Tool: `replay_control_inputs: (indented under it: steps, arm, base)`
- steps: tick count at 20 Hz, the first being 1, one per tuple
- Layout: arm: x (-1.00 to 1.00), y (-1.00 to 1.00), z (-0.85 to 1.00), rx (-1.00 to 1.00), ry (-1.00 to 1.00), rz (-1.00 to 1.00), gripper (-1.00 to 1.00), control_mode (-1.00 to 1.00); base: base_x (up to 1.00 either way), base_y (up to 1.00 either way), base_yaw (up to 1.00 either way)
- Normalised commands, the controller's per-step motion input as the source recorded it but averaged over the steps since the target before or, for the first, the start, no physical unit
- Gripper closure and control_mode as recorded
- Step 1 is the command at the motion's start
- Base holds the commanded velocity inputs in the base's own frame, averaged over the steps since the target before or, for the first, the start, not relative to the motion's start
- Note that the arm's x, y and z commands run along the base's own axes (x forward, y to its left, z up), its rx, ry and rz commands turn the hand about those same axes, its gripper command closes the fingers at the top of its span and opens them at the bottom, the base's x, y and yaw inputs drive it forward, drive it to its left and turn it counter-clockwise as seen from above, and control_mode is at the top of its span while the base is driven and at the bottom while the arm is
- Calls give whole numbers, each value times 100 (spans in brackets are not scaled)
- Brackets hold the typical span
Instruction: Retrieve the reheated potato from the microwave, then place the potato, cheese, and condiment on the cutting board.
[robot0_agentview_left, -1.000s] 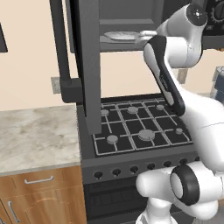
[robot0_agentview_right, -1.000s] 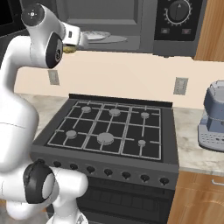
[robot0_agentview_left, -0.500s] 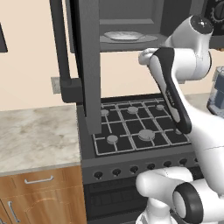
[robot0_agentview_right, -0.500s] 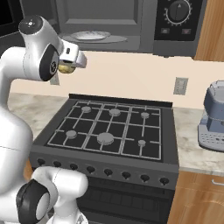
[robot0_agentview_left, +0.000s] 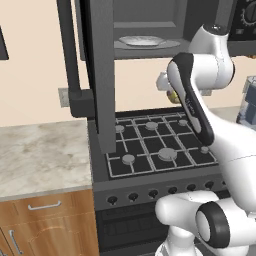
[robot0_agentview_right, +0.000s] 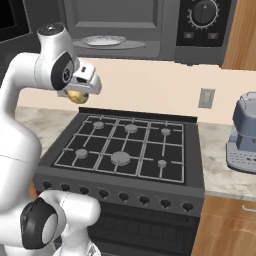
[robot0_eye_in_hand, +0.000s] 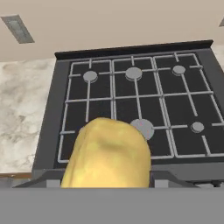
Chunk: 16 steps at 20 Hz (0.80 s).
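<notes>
Down and away from the microwave (robot0_agentview_right: 150, 30) the gripper (robot0_agentview_right: 77, 93) has come, holding the potato (robot0_eye_in_hand: 107, 155) tight above the black stove (robot0_agentview_right: 125, 145). Inside the open microwave sits a white plate (robot0_agentview_left: 142, 41). Right of the stove, a coffee machine (robot0_agentview_right: 243, 135) stands on the marble counter (robot0_agentview_right: 220, 165).

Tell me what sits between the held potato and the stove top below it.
Nothing: in the right base view, the potato in the gripper hangs over the stove with only air between.
</notes>
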Motion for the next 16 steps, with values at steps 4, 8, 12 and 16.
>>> replay_control_inputs:
  steps: [4, 8, 12, 16]
  arm:
    - [0, -2, -55, 0, 11, 2, 100, -100]
    - [8, 0, -43, 0, 10, 3, 100, -100]
    - [8, -3, -39, -2, 7, 6, 100, -100]
    - [2, -4, -21, -2, 3, 3, 100, -100]
  base:
    - [0, 0, 0]
    - [0, 0, 0]
    - [0, 0, 0]
    - [0, 0, 0]
